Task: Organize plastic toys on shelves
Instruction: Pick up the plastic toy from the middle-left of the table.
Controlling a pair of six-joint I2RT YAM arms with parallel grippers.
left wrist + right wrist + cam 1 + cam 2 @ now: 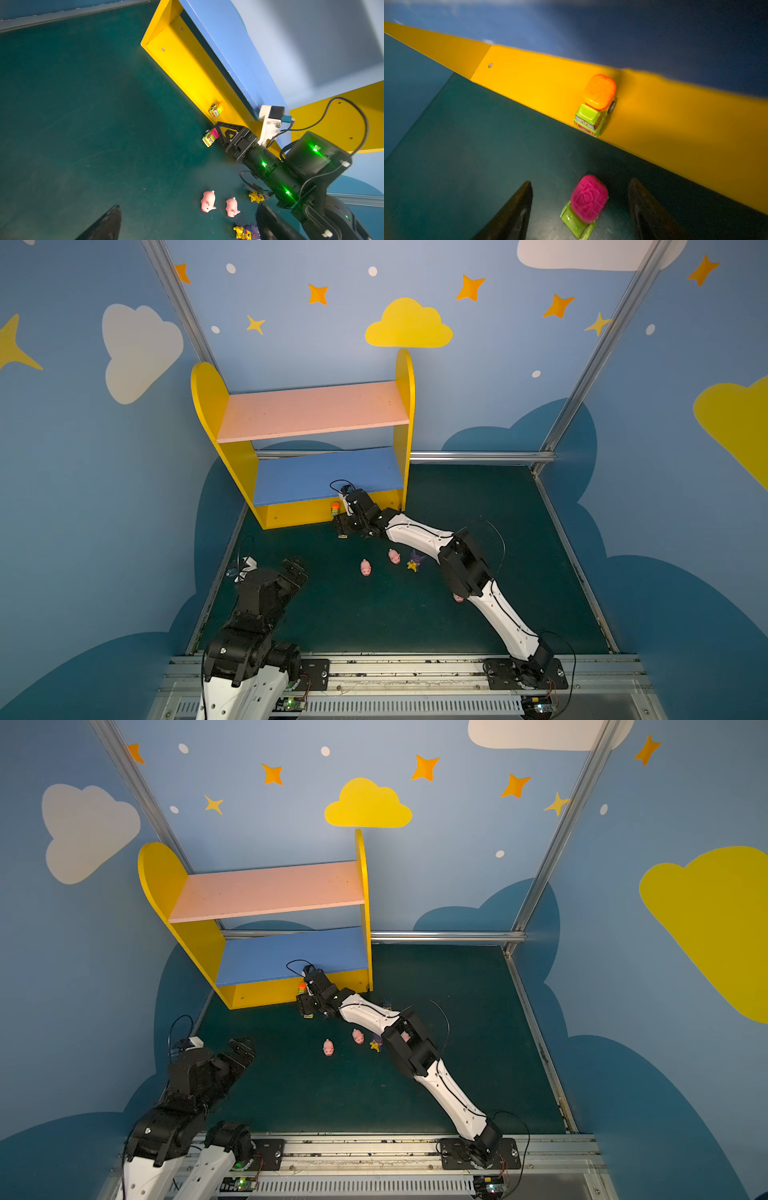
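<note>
Straddling the pink-topped green car (588,198) on the green mat (374,614), the right gripper (581,182) had its jaws spread, with a gap on each side, grasping nothing. The orange-topped green car (599,93) stood just beyond it, touching the yellow base of the shelves (529,83). The left gripper (297,568) hung released wide over the mat's left side, while two pink pigs (365,567) (394,556) and a yellow figure (415,561) lay between the arms.
</note>
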